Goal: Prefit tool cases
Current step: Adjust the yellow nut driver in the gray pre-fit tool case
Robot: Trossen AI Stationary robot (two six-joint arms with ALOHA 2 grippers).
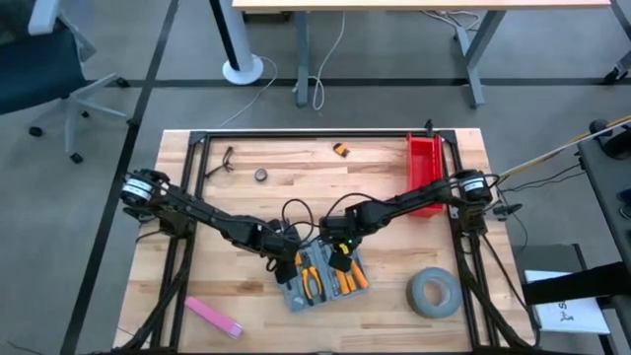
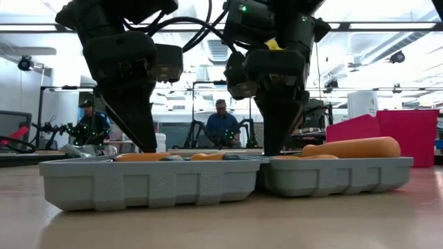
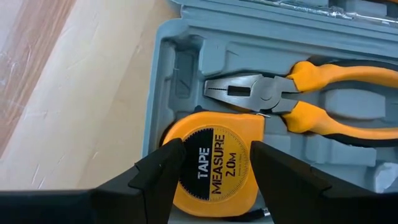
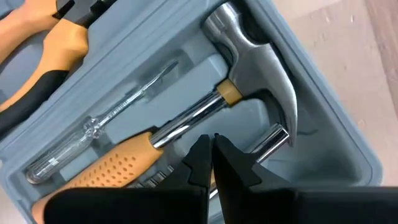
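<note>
The tool case (image 1: 320, 281) was found lying open and flat on the tabletop (image 1: 246, 197), toward its near middle, both halves up; pliers (image 3: 311, 93), a tape measure (image 3: 214, 162), a hammer (image 4: 249, 81) and a clear-handled screwdriver (image 4: 99, 134) were seen seated in or over the moulded recesses; the left tool (image 3: 214, 168) was positioned over the left half with its fingers partly open on either side of the tape measure, which lay in its recess just beside the pliers' nose; whether the pads touched the housing could not be told; the right tool (image 4: 211, 158) was held over the right half, fingers closed together with nothing between them, its tip just above the hammer's shaft; the step in hand was judged to be the seating of the tape measure, with the hammer apparently being pressed or steadied; the next move is thought to call for a straight lift of the left tool clear of the housing so the tape measure is not dragged out; room was tight, the two tools being close together over the case and the recess walls hemming the fingers; open tabletop was noted to the case's left, while a grey tape roll (image 1: 434, 293) lay near on its right and a red bin (image 1: 424, 168) stood farther back
</note>
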